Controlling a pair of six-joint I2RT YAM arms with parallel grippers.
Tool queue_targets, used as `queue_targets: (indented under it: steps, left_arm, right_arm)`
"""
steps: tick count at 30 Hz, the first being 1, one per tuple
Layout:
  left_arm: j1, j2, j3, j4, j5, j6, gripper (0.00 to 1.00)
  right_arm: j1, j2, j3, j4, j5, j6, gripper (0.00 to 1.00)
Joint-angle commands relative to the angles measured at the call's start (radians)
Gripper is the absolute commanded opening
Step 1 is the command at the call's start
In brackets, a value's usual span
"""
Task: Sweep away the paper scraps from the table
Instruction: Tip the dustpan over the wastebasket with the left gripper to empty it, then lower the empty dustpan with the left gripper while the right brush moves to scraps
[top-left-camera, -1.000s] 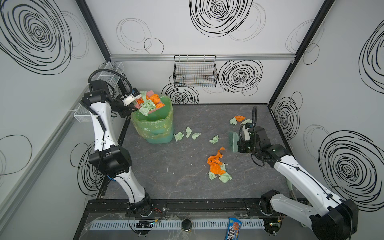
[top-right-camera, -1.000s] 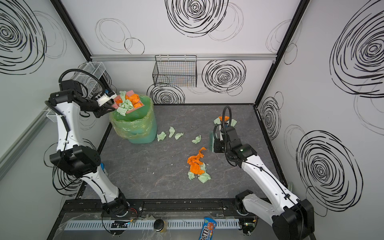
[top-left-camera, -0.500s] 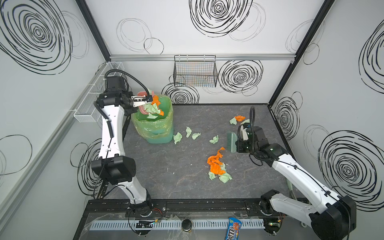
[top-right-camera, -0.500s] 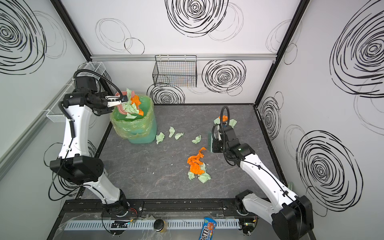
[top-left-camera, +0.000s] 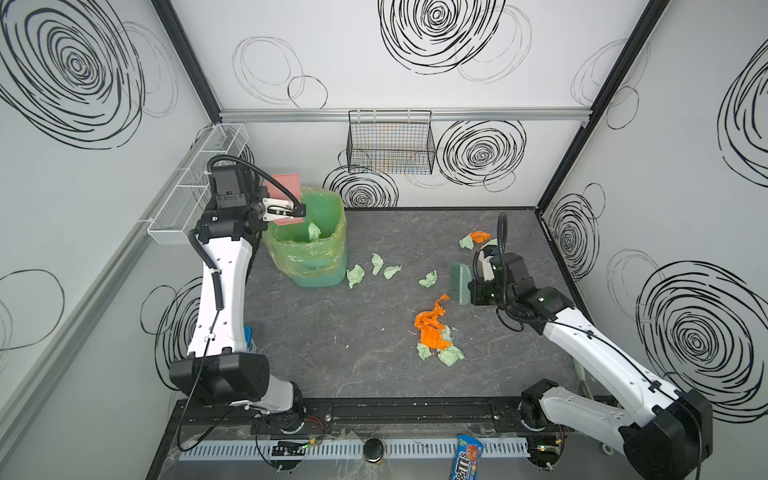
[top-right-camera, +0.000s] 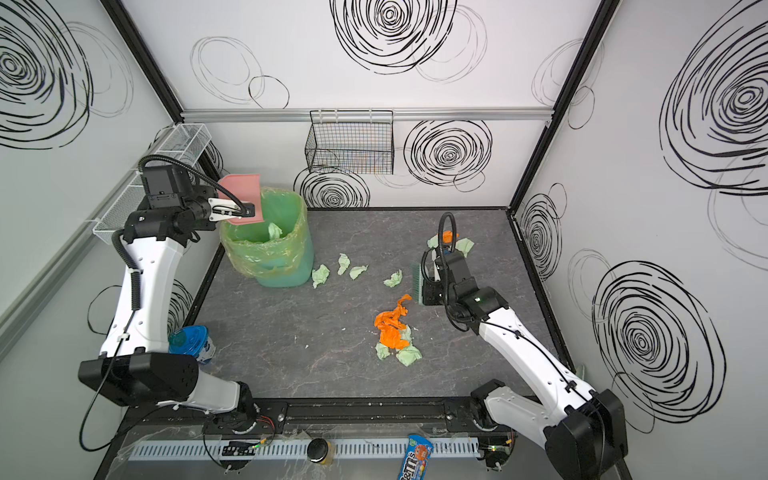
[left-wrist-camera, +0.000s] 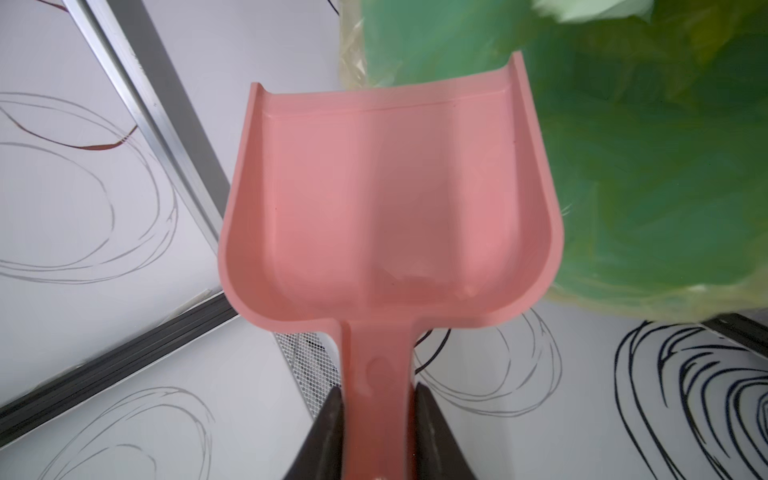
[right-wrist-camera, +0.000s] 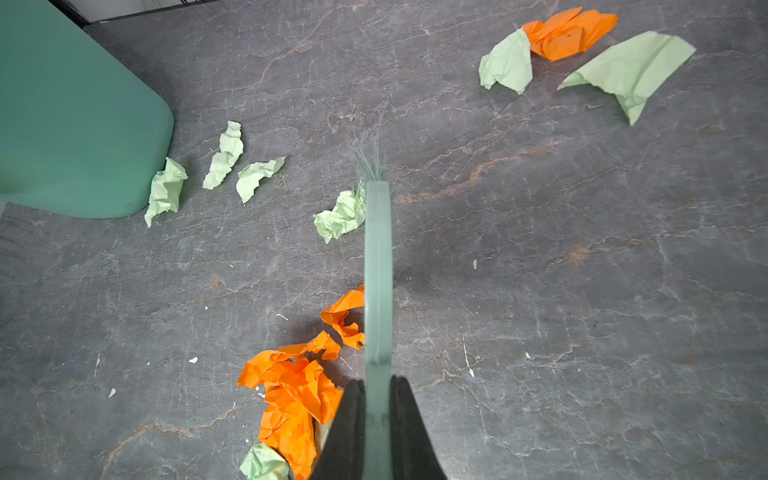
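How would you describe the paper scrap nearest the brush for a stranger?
Start at the green bin on the dark table and follow the pale green wads toward the green brush. The last wad lies alone beside the bristles; the other three cluster by the bin.

paper scraps (top-left-camera: 430, 330) on table (top-left-camera: 332, 345), bin (top-left-camera: 322, 274) rear left

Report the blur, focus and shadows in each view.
Left wrist view: the pink dustpan is fairly sharp, the green bin liner beyond it smeared. Right wrist view: the brush is soft near the lens, the paper scraps and table crisp. Both top views: even light, faint shadows only.
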Motion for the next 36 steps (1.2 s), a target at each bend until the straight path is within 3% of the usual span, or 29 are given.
queue_targets:
  steps: [1,3,7,10,15,19,22,31,36]
  left_arm:
    - [0.027,-0.038,0.051,0.085,0.044,0.005,0.0]
    - [0.048,-0.035,0.111,0.055,0.102,-0.056,0.0]
    - [0.126,-0.019,0.311,-0.152,0.325,-0.249,0.0]
    - [0.181,-0.064,0.319,-0.261,0.479,-0.339,0.0]
    - [0.22,-0.276,0.022,-0.302,0.668,-0.39,0.0]
    - [0.219,-0.456,-0.28,-0.276,0.721,-0.394,0.0]
    - [0.224,-0.534,-0.424,-0.288,0.746,-0.4,0.0]
    - [0.225,-0.688,-0.726,-0.232,0.756,-0.41,0.0]
    - [0.224,-0.676,-0.761,-0.238,0.764,-0.409,0.0]
  right_arm:
    - [0.015,0.019,0.038,0.047,-0.003,0.021,0.0]
    - [0.029,0.039,0.067,0.076,-0.03,0.036,0.0]
    - [0.055,0.116,0.132,0.201,-0.149,0.106,0.0]
    - [0.095,0.22,0.208,0.309,-0.219,0.157,0.0]
    - [0.153,0.459,0.359,0.507,-0.335,0.268,0.0]
    - [0.182,0.697,0.54,0.556,-0.4,0.342,0.0]
    - [0.188,0.851,0.659,0.555,-0.432,0.391,0.0]
    - [0.148,1.104,0.741,0.71,-0.484,0.569,0.0]
    - [0.137,1.145,0.762,0.599,-0.492,0.524,0.0]
